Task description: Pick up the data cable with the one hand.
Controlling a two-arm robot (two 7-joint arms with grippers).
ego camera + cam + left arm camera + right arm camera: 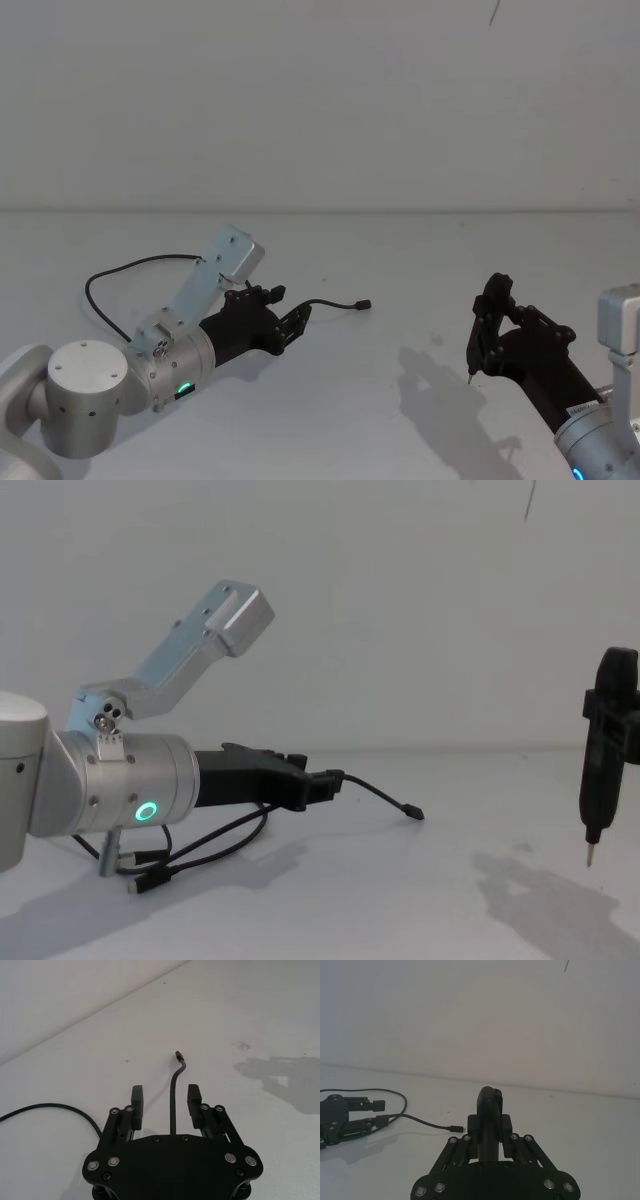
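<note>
White table (400,250) against a plain white wall (300,100). Left gripper (165,1095) lies low over the table, its fingers (136,1102) spread wide, one on each side of the data cable (335,303) and clear of it. The cable's free stretch runs straight out between them along the gripper's own length, then bends slightly. Its plug (366,304) rests on the table, pointing toward the robot's right. Behind the gripper the cable curves back in a broad loop on the robot's left, partly hidden by the silver bracket (225,258) on the left arm. Right gripper (475,355) hangs above the table, well apart on the right, pointing forward. It grips a black tool, tip down. Its shadow (430,375) falls on the table beneath.
</note>
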